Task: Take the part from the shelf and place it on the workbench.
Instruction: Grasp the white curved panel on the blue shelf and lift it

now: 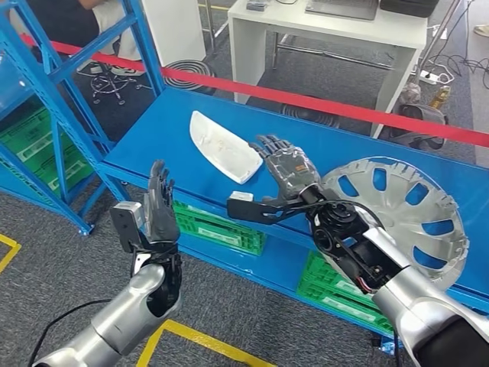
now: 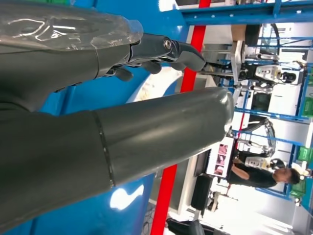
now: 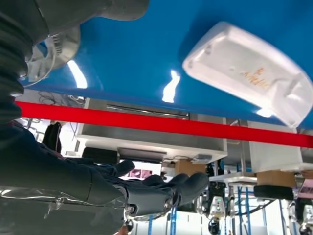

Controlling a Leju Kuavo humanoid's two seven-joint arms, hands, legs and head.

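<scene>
Head view: wheel cover (image 1: 398,210) beside right hand (image 1: 286,170).

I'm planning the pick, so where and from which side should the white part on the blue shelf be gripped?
Probably at the blunt, straight-cut end of the white part, the end nearest the right hand, which hovers open just beside it. The part lies flat and long on the blue shelf, so its thin rim is the only edge to grip. Coming from the front keeps clear of the hubcap.
</scene>
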